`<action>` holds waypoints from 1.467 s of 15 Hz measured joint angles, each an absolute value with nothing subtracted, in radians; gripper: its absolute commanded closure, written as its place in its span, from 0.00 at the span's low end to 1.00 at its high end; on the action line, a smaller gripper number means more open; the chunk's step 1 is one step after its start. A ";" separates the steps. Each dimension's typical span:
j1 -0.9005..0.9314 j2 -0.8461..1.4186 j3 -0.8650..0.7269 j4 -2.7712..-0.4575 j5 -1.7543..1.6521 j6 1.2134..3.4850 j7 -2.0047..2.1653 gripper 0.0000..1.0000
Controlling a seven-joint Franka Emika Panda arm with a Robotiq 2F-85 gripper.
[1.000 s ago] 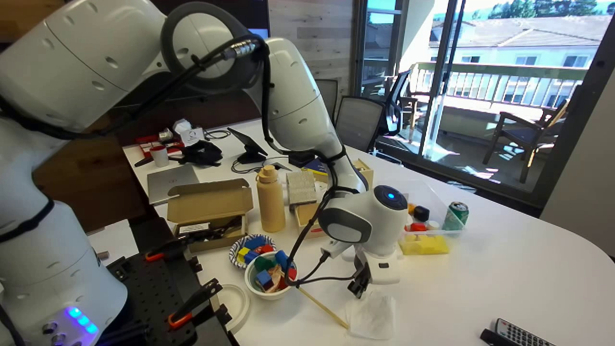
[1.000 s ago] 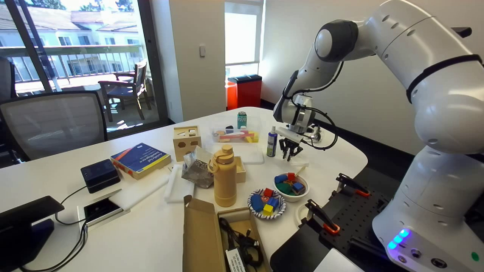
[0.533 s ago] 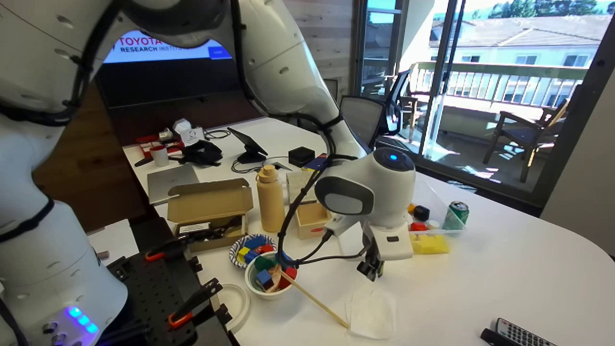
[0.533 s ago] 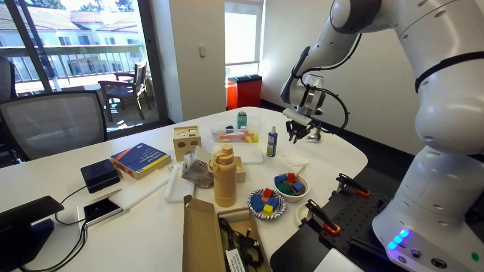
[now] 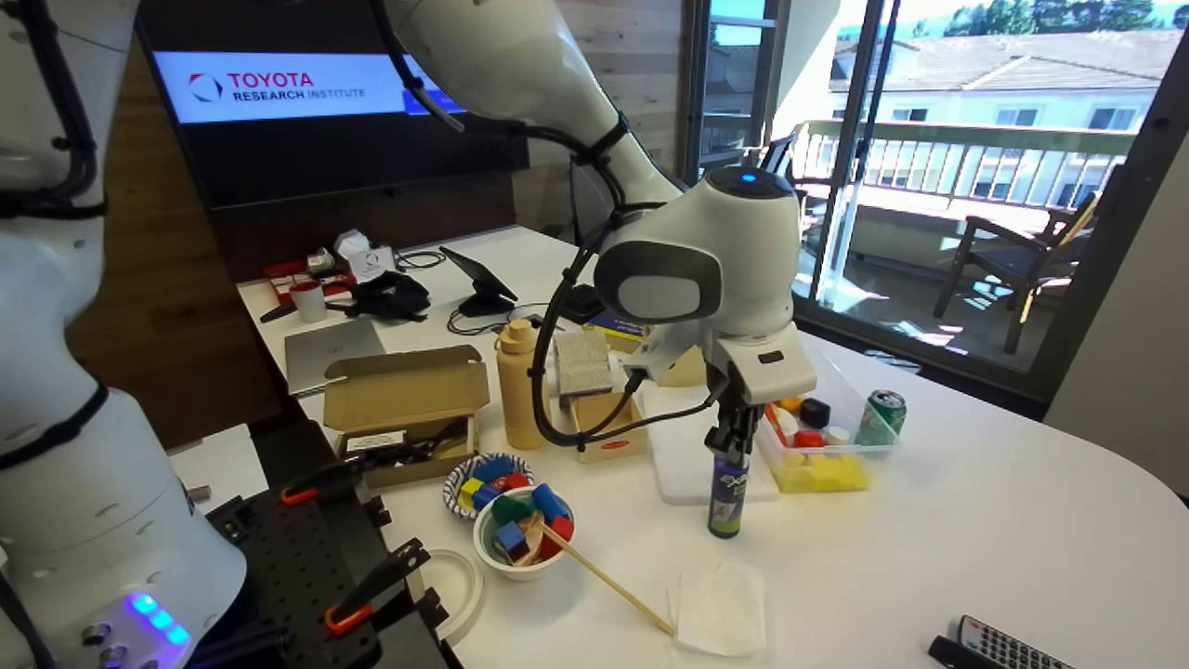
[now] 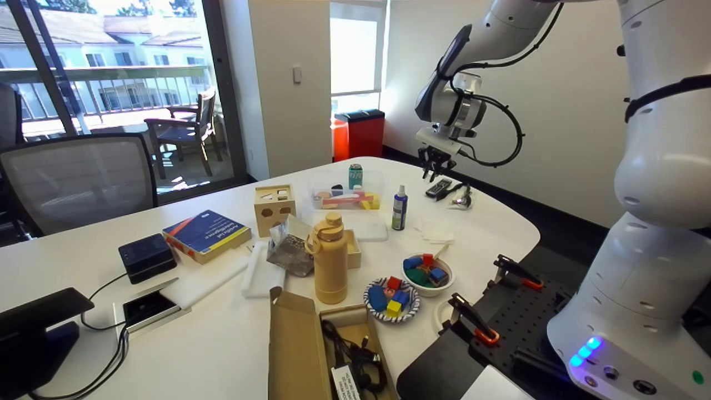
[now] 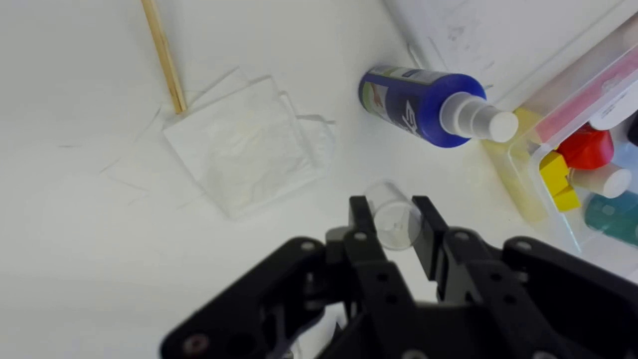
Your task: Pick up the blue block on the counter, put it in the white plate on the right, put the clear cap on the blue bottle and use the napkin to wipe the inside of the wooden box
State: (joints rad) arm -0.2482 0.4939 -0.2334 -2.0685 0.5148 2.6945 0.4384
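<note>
One clear cap [image 7: 396, 222], one blue bottle [image 7: 421, 102]

"What's the cap [image 7: 397, 222] made of, by the look of it?"

"Clear plastic, smooth, with a bit of shine. The bottle [image 7: 423, 104] looks like glossy plastic as well."

"And the napkin [image 7: 249, 147]?"

"Thin paper, matt, faintly creased. The stick [image 7: 162, 54] is plain wood, the small box [image 6: 354, 260] smooth wood."

"The carton [image 5: 409, 400]?"

"Matt cardboard. The tabletop [image 5: 1003, 502] is smooth, with a soft sheen."

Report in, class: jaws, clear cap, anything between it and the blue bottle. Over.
Jaws closed on clear cap. Blue bottle upright, white top bare. Nothing visible between cap and bottle, wrist view.
</note>
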 measured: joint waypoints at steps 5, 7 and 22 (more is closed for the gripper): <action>-0.212 0.478 -0.215 -2.066 0.476 2.689 0.438 0.94; -0.212 0.478 -0.197 -2.061 0.476 2.689 0.437 0.94; -0.214 0.571 -0.166 -1.958 0.471 2.691 0.414 0.94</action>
State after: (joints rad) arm -0.2142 0.5705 -0.1659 -1.9581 0.4710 2.6911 0.4138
